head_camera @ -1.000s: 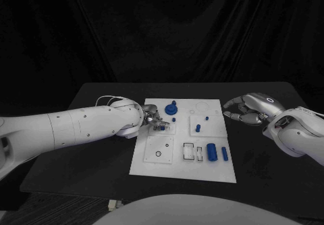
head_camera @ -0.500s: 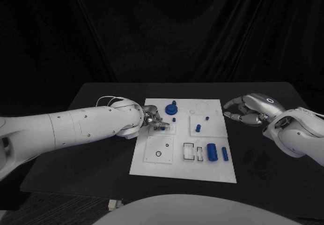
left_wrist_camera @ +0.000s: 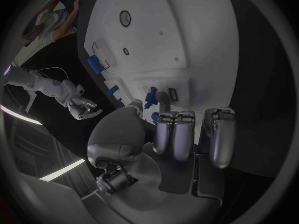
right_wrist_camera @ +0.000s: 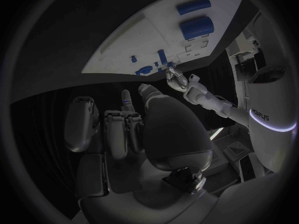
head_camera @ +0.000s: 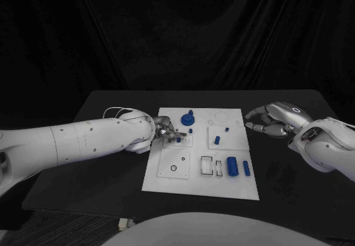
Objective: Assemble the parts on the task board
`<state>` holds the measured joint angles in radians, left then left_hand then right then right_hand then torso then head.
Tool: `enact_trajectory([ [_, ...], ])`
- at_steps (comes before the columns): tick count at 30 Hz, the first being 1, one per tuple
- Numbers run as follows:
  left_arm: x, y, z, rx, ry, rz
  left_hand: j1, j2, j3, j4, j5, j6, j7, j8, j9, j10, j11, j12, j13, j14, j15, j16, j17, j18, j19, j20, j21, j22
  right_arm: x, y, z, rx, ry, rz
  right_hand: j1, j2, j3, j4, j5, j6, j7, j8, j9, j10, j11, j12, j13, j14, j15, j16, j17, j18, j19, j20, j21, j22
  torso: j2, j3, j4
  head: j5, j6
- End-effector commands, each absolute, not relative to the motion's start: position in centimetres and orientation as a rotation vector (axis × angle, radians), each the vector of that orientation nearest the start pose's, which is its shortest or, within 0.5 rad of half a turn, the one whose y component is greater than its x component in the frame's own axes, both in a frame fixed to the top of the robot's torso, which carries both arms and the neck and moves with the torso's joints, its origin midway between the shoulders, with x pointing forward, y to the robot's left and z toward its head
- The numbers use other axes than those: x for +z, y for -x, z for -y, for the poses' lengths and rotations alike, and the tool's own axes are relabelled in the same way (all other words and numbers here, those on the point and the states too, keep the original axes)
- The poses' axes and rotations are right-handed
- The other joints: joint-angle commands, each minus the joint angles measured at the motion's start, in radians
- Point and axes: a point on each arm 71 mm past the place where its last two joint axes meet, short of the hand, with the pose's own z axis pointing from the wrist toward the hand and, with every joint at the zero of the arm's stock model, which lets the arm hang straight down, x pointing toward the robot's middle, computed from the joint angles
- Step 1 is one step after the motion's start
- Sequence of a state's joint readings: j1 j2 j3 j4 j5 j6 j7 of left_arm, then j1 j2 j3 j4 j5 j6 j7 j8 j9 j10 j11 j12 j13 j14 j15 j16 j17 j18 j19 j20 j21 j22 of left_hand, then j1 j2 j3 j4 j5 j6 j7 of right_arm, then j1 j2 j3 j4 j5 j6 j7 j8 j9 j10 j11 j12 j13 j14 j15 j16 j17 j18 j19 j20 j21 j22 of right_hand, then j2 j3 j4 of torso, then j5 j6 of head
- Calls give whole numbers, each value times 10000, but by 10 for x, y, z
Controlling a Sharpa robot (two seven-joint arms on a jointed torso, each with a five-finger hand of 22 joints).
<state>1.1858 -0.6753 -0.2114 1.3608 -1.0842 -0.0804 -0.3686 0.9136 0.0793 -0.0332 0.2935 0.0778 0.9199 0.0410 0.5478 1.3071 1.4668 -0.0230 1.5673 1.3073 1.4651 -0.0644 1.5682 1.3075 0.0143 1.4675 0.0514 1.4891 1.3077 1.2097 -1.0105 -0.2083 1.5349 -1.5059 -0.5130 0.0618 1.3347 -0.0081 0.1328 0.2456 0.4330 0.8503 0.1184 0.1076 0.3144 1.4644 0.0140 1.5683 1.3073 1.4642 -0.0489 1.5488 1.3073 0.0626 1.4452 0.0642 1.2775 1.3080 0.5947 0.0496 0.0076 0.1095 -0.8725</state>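
The white task board [head_camera: 166, 179] lies mid-table. My left hand [head_camera: 165, 131] hovers over its left edge and pinches a small blue part [left_wrist_camera: 150, 95] between thumb and finger, low over a raised white block [left_wrist_camera: 177, 79]. A blue round piece with a peg [head_camera: 188, 119], two short blue pegs [head_camera: 219, 138] and two blue cylinders [head_camera: 232, 165] sit on the board. My right hand [head_camera: 270, 120] hangs off the board's right side, fingers curled in, with nothing seen in them.
Two small white blocks [head_camera: 206, 165] stand beside the cylinders. Black rings [head_camera: 174, 167] mark the near-left plate, and a circle outline [head_camera: 221, 117] the far right. Bare black table [head_camera: 288, 174] surrounds the board.
My left hand, with the small blue part, has stayed over the board's left edge. The right hand has stayed put.
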Motion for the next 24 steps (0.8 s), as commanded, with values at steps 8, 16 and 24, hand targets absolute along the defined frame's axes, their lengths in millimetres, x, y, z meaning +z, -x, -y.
enact_trajectory([
  [8, -272, -479, -185, -5548, 1708, -21488, -672, 33, -926, -8, -242, 47, -81, -14, 165, 1040, -51, 35, 2635, 1057, -72, 26, 2633, 74, 522, -94, 88, 2284, -221, -450, 279, 5725, 2253, -15901, 79, -32, 68, 15, 56, 30, 6, -55, -14, 1064, 78, 25, 2635, 974, 55, -60, 2383, 70, -90, 15, -54, 1677, -9, 4, -3, -71, -2],
  [16, -239, -491, -191, -5493, 1286, -21293, -336, 230, -1009, -36, -123, 37, -88, -121, 127, 1040, -66, 35, 2635, 1057, -77, 26, 2633, 68, 546, -107, 109, 2302, -220, -449, 281, 5709, 2214, -15813, 62, -36, 68, 28, 48, 37, 4, -53, -18, 1064, 77, 25, 2635, 972, 55, -65, 2378, 74, -96, 15, -73, 1671, -15, 7, -7, -108, -2],
  [24, -223, -503, -191, -5728, 1704, -22473, 1442, 391, -918, -73, 972, 358, -170, -795, -411, 1040, -132, 35, 2635, 1057, -147, 26, 2633, 22, 665, -174, 253, 2393, -219, -449, 280, 5767, 2229, -15727, 56, -36, 69, 34, 47, 43, 3, -50, -19, 1064, 76, 25, 2635, 976, 54, -55, 2387, 71, -91, 15, -63, 1675, -9, -1, -12, -165, -2],
])
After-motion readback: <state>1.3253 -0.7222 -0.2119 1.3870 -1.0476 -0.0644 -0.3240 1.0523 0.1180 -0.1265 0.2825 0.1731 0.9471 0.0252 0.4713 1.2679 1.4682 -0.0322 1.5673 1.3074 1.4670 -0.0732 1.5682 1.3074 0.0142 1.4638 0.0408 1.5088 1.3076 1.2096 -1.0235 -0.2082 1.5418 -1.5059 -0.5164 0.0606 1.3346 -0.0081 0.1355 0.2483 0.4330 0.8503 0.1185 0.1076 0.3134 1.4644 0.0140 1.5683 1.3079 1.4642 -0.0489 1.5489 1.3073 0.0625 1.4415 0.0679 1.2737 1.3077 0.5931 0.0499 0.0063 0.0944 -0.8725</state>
